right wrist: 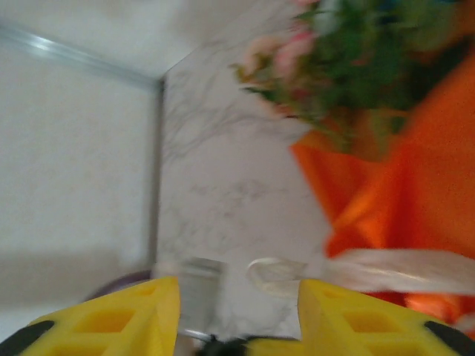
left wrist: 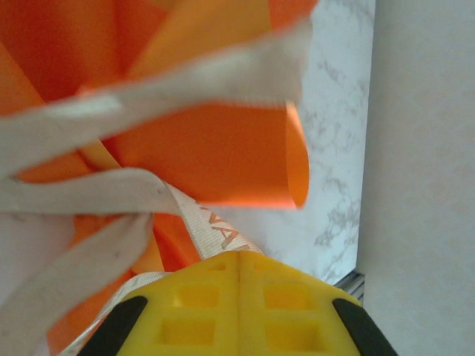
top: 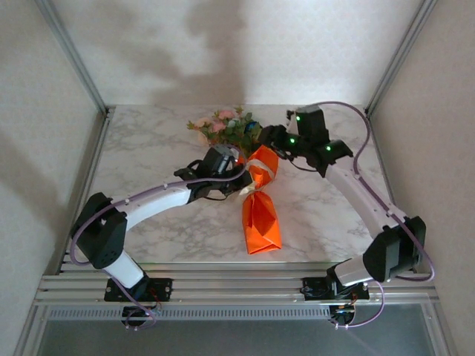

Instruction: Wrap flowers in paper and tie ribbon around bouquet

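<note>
Top external view, items by descending size.

1. Worktop (top: 148, 148): marble-patterned surface, walled at the sides and back, carrying the bouquet near its centre.

2. Left arm (top: 148, 202) and right arm (top: 364, 196): both reach inward from the near edge and meet over the bouquet, the left from the near-left, the right from the near-right.

3. The bouquet (top: 260, 185): lies flat on the worktop, long axis running near to far. Its container is the paper (top: 261, 219), a bright orange glossy wrap, broad and folded at the near end, cinched at the waist and flaring again towards the far end.

4. Contents of the wrap: the flowers (top: 226, 126), pink and white blooms with green leaves (one darker bloom, colour hard to tell), projecting from the far open mouth and spilling to the left over the worktop. Stems are hidden inside the paper. The right wrist view shows the same blooms (right wrist: 334, 52) standing out above the orange rim.

5. The ribbon (top: 261, 172): pale cream strip wound around the cinched waist of the wrap. In the left wrist view several strands (left wrist: 148, 96) cross the orange paper, loose and looped.

6. Left jaws: clenched, yellow pads (left wrist: 289, 304) pressed flush. A printed strand of the ribbon runs right into their tip, apparently pinched there.

7. Right jaws: released, with a clear gap between the yellow pads (right wrist: 126, 319) and nothing in it. A free ribbon loop (right wrist: 282, 273) lies just beyond them.
</note>
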Controlling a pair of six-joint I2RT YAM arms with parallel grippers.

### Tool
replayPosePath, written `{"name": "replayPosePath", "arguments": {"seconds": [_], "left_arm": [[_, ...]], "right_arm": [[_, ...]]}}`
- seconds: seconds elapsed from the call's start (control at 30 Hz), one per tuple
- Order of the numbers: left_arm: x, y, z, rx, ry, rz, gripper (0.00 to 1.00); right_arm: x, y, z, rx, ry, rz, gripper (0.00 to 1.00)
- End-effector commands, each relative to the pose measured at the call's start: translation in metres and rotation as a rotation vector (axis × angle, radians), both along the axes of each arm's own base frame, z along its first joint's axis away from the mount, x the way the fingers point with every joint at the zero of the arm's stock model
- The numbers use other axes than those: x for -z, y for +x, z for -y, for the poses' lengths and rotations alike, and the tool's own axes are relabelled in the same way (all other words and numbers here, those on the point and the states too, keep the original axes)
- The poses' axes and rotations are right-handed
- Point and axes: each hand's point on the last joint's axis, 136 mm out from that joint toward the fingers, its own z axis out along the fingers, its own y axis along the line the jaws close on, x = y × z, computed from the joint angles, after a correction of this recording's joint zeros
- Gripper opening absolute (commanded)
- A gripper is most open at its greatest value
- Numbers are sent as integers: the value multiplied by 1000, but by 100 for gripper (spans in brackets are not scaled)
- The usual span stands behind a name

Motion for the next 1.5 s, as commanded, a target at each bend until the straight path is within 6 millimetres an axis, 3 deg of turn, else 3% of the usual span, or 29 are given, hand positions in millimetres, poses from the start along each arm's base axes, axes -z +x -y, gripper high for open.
{"name": "replayPosePath", "arguments": {"seconds": [0.0, 0.17, 0.3, 0.53, 0.7, 0.87, 1.03, 1.3, 1.47], "left_arm": [[-20, 25, -5, -45, -52, 40, 0], [-22, 36, -6, -48, -72, 32, 0], [-21, 35, -4, -38, -74, 24, 0], [-24, 34, -8, -43, -73, 30, 0], [-24, 32, -10, -54, -81, 29, 0], [-26, 33, -10, -57, -84, 36, 0], [-24, 31, -13, -63, -75, 31, 0], [-22, 32, -15, -82, -84, 24, 0], [-22, 33, -13, -85, -100, 18, 0]], "right_arm": [[49, 7, 34, 264, -4, -159, 49], [78, 4, 33, 438, 138, -346, 55], [101, 0, 30, 540, 253, -483, 54], [122, 4, 15, 597, 353, -607, 53], [125, 14, 5, 619, 393, -624, 51], [130, 13, 3, 640, 393, -647, 34], [124, 5, 9, 657, 371, -616, 1], [107, -22, 23, 635, 328, -554, 0], [122, -33, 34, 665, 303, -570, 0]]}}
